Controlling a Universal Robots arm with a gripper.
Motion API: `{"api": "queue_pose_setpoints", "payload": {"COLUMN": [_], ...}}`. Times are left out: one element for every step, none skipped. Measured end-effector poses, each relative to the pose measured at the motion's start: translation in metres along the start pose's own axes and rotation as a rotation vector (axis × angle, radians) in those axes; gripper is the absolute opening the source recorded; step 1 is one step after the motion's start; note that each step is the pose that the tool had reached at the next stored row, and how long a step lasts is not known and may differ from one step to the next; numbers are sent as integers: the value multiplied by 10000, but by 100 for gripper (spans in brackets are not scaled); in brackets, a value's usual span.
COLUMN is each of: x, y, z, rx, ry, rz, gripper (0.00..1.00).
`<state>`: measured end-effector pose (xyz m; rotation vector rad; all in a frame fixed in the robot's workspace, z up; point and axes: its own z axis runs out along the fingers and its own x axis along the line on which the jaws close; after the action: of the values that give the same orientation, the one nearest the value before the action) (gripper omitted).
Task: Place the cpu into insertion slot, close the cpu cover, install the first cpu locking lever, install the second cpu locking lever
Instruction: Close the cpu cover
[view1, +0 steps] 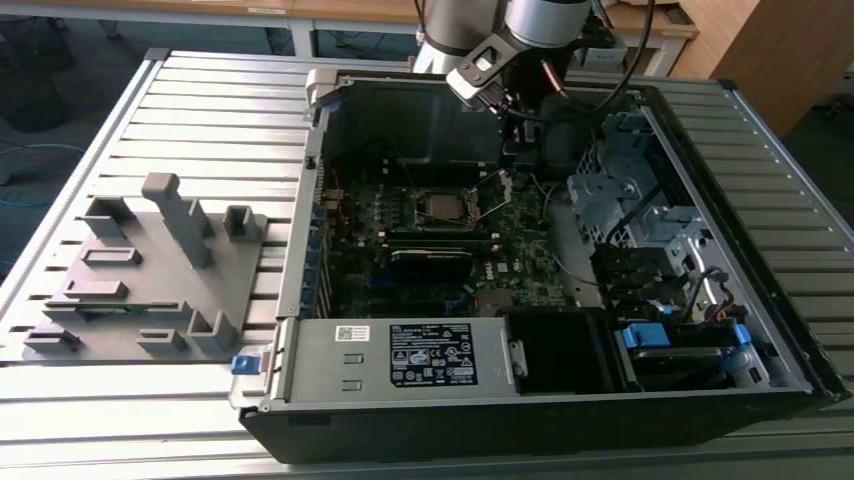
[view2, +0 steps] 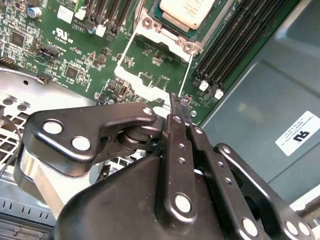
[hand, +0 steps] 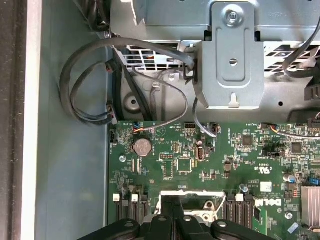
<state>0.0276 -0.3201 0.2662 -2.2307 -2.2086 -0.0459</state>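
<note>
One robot arm (view1: 534, 20) hangs from the upper middle of the exterior view into one open computer case (view1: 400, 425) lying on a slatted metal bench (view1: 200, 100). On the exterior view's left, one grey moulded fixture (view1: 134, 280) sits on the bench just beside the case. One small blue tab (view1: 243, 363) shows at the case's lower left corner in that picture. Near the middle of the case sits the one socket (view1: 424, 208), and the jaws hang up and to the right of it in that picture. In the second wrist view the one chip (view2: 186, 10) lies flat inside the socket's silvery rim, its pale face bare. The one cover (view2: 142, 84) stands open, off the chip, its free edge just beside the black fingertips (view2: 174, 102); whether they touch cannot be told. The jaws are together with nothing seen between them. Two white latches (view2: 203, 85) end the long black strips (view2: 235, 45) beside the socket. In the first wrist view one round coin battery (hand: 143, 146) sits on the green board (hand: 200, 165).
</note>
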Motion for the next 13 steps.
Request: {"api": "queue_pose_setpoints", "payload": {"x": [0, -1, -4, -6, -10, -15, -20, -26, -33, -39, -45, -50, -52], "y": [5, 11, 19, 30, 42, 54, 68, 82, 95, 108, 120, 132, 143], "z": [0, 1, 0, 0, 0, 1, 1, 1, 1, 1, 1, 2, 3], "rx": [0, 0, 0, 0, 1, 1, 1, 0, 0, 0, 0, 0, 0], "ry": [1, 1, 0, 0, 0, 0, 0, 1, -1, -3, -5, -12, -23], "rz": [-1, -1, 0, -1, -1, 0, 1, 0, 0, 0, 0, 1, 4], "gripper": [10, 10, 10, 10, 10, 10, 10, 10, 10, 10, 10, 10, 10]}}
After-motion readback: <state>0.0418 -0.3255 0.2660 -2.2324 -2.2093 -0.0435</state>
